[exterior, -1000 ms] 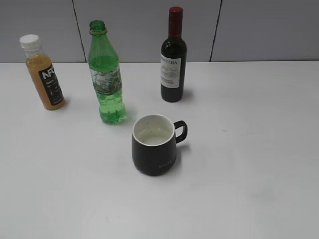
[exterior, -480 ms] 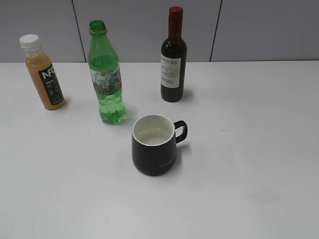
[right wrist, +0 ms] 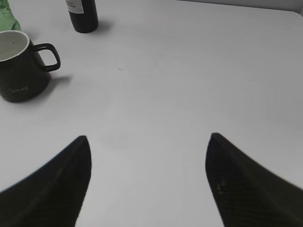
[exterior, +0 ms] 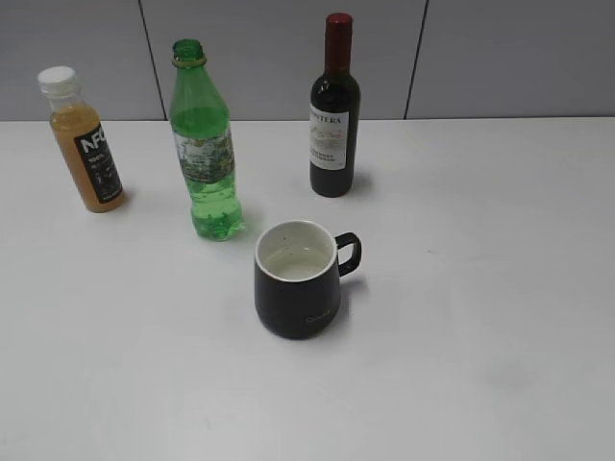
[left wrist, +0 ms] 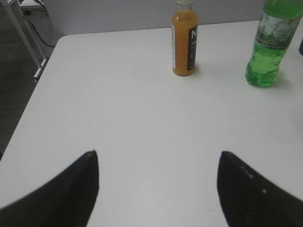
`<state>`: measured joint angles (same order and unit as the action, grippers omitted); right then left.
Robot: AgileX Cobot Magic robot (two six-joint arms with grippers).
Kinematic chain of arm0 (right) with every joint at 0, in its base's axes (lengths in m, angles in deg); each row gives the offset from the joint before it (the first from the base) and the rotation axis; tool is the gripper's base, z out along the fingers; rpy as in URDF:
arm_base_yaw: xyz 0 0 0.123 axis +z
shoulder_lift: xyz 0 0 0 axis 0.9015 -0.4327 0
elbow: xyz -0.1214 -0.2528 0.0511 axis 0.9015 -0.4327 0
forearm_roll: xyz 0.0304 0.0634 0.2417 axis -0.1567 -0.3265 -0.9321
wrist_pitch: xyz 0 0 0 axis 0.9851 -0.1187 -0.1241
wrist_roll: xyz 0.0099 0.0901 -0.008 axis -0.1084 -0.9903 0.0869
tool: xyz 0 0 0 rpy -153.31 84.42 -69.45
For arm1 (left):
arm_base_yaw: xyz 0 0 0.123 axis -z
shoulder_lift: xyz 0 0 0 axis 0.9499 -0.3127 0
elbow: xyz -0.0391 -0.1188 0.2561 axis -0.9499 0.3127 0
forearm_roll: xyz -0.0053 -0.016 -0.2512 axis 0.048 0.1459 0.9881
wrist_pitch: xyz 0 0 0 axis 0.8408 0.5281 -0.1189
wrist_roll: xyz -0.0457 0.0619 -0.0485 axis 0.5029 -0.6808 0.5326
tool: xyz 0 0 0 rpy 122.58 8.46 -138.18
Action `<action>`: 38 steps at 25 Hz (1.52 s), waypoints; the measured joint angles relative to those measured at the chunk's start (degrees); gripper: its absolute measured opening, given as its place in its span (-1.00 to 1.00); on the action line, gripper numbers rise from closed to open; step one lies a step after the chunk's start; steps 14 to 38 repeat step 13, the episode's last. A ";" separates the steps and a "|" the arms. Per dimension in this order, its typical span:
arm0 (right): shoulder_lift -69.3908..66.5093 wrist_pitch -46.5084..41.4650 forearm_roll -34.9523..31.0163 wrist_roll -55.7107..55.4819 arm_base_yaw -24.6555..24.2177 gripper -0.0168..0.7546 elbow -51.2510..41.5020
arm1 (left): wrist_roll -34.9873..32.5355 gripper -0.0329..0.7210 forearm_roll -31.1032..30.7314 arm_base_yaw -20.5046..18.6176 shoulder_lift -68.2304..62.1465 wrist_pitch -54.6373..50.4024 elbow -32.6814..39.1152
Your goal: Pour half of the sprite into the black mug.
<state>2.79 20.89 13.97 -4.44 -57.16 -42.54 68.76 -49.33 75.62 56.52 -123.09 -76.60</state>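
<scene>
The sprite (exterior: 204,154), a tall green bottle with no cap, stands upright on the white table, left of centre. It also shows in the left wrist view (left wrist: 271,47) at the top right. The black mug (exterior: 297,279) stands in front of it, handle to the right, with clear liquid inside. It shows in the right wrist view (right wrist: 21,66) at the left. Neither gripper shows in the exterior view. My left gripper (left wrist: 157,156) is open and empty over bare table. My right gripper (right wrist: 149,137) is open and empty, well right of the mug.
An orange juice bottle (exterior: 84,139) with a white cap stands at the far left, also in the left wrist view (left wrist: 184,40). A dark wine bottle (exterior: 334,110) with a red top stands behind the mug. The table's left edge (left wrist: 35,94) drops to a dark floor.
</scene>
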 joint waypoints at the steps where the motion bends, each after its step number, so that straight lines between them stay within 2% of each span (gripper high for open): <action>1: 0.00 0.00 0.00 0.00 0.00 0.52 0.00 | 0.00 0.66 0.00 0.00 0.00 0.00 0.00; 38: 0.00 0.00 0.00 0.00 0.00 0.52 0.00 | 0.00 0.66 0.00 0.00 0.00 0.00 0.00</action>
